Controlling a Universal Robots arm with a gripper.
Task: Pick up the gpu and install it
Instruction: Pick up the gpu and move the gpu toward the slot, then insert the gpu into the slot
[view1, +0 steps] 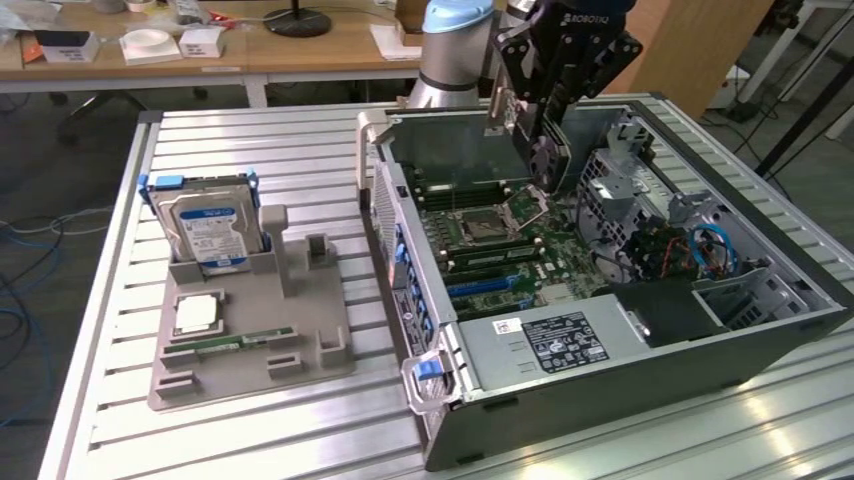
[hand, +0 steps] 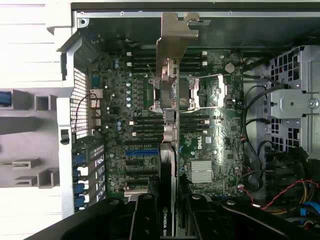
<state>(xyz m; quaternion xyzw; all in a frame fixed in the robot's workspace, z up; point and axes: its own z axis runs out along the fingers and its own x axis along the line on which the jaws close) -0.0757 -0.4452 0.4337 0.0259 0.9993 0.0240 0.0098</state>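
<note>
My gripper (view1: 550, 95) hangs over the far end of the open computer case (view1: 747, 330) and is shut on the gpu (view1: 542, 150). The card hangs edge-down, its silver bracket (view1: 503, 112) toward the exterior view's left and its black cooler facing the case's inside. In the wrist view the gpu (hand: 169, 150) runs edge-on from between my black fingers (hand: 145, 220) out over the motherboard (hand: 210, 130), bracket (hand: 174, 40) at its far end. It is held clear above the board, over the processor socket area, with the blue expansion slots (hand: 141, 152) beside it.
On the exterior view's left, a grey holder (view1: 254, 340) carries an upright silver hard drive with a blue label (view1: 207, 230), a processor chip (view1: 196, 313) and a memory stick (view1: 227, 343). Cables (view1: 694, 250) and a drive cage (view1: 607, 170) crowd the case's right side.
</note>
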